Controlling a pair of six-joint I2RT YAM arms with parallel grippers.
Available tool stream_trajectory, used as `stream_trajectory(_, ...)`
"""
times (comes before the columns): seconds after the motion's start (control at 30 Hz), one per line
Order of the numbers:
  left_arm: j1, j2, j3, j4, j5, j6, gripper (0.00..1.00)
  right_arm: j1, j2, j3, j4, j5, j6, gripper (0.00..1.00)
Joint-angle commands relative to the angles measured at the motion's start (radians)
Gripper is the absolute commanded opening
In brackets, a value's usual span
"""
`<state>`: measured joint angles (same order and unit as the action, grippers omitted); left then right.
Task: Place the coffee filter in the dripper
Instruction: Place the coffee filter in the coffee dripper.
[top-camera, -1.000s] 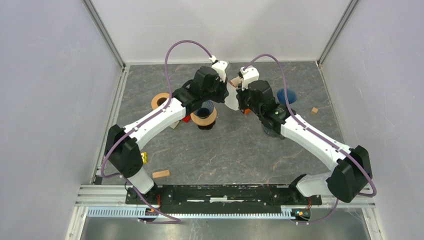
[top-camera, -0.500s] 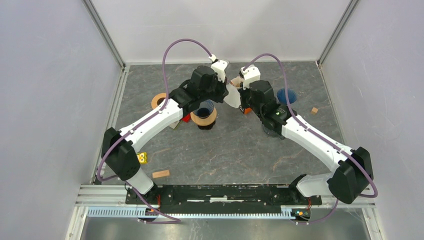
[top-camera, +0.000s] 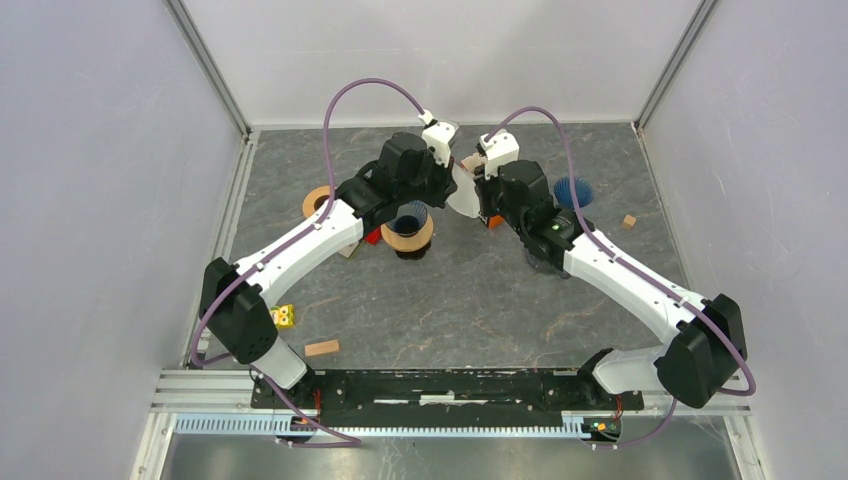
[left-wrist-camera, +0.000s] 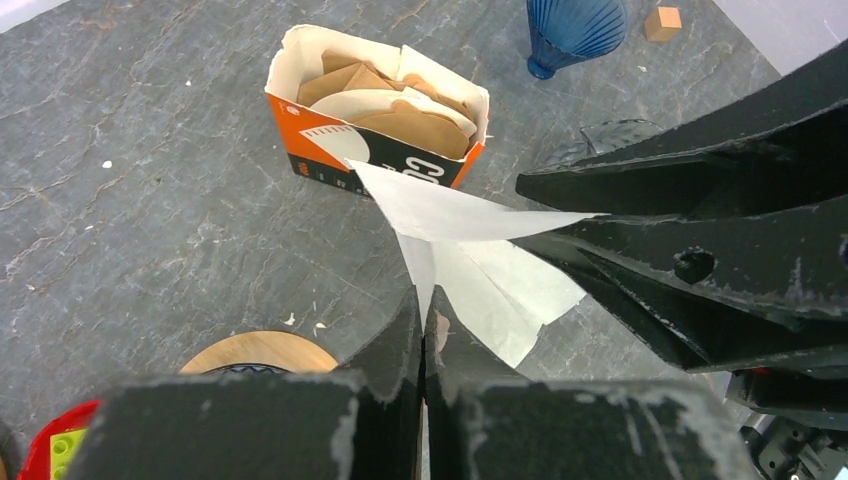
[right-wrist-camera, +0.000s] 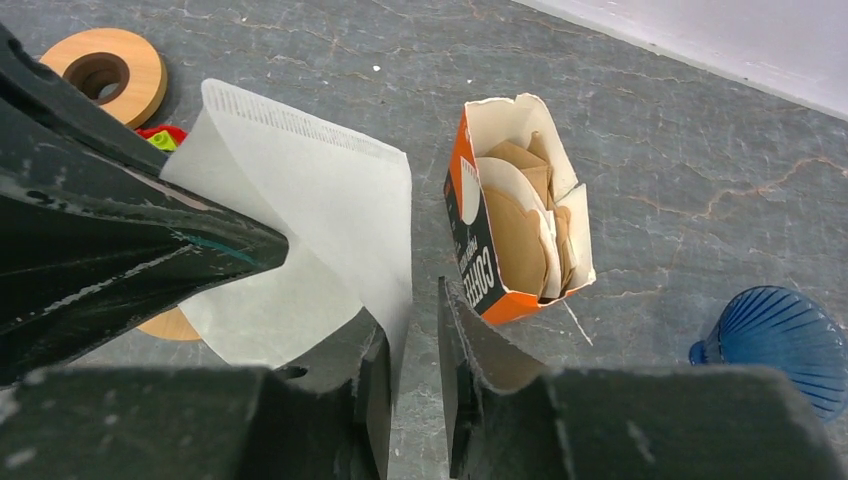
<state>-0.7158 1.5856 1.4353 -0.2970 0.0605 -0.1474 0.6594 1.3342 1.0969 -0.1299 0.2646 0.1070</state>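
**A:** Where is the filter, and who has it?

**B:** The white paper coffee filter (right-wrist-camera: 300, 220) hangs in the air at the far middle of the table, between the two arms. The left gripper (left-wrist-camera: 425, 320) is pinched tight on one edge of it. The right gripper (right-wrist-camera: 412, 320) is narrow, with a slit showing and the filter's other edge inside that slit. I cannot tell whether it truly grips.

**A:** Which step is this?

**B:** It looks like a handover, or a spreading of the cone, before the placing. The dripper (top-camera: 408, 235), a blue cone in a wooden collar, stands just near and left of the filter, partly under the left arm. Next, one arm probably has to let go, and the other has to carry the filter over the dripper, point down.

**A:** What does each view add?

**B:** The top view shows dripper and filter together. The wrist views show the open orange filter box (left-wrist-camera: 300, 140) below, and a second blue ribbed cone (right-wrist-camera: 780, 345) to the far right.
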Motion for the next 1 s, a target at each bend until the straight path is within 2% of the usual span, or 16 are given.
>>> stream_trajectory(0.0,-0.01,-0.034,0.004,0.038,0.042,0.034,0.02,0.005,0.002,0.009,0.036,-0.035,0.001,0.29)
stream_trajectory(0.13,-0.017,-0.032,0.007,0.038,0.052,0.038,0.02,0.005,0.018,0.018,0.033,-0.061,0.005,0.31)
stream_trajectory(0.2,-0.018,-0.033,0.007,0.038,0.052,0.04,0.02,0.005,0.025,0.026,0.029,-0.07,0.002,0.28)
stream_trajectory(0.3,-0.019,-0.032,0.005,0.038,0.032,0.042,0.03,0.005,0.028,0.029,0.027,-0.065,0.007,0.09)
stream_trajectory(0.33,-0.019,-0.033,0.004,0.037,0.011,0.039,0.06,0.005,0.028,0.031,0.026,-0.062,0.011,0.02)
stream_trajectory(0.37,-0.018,-0.033,0.004,0.037,-0.013,0.034,0.11,0.005,0.027,0.032,0.026,-0.06,0.015,0.0)
stream_trajectory(0.53,-0.018,-0.012,0.002,0.043,-0.045,-0.049,0.41,0.004,0.031,0.051,-0.005,-0.046,0.079,0.0)
stream_trajectory(0.63,-0.019,0.006,0.012,0.036,-0.049,-0.104,0.51,0.005,0.037,0.068,-0.03,-0.028,0.113,0.0)
stream_trajectory(0.8,-0.02,0.024,0.02,0.031,-0.046,-0.131,0.58,0.005,0.033,0.071,-0.044,-0.001,0.157,0.0)
stream_trajectory(0.97,-0.031,0.04,0.015,0.037,-0.057,-0.128,0.6,0.005,0.04,0.076,-0.057,-0.023,0.214,0.0)
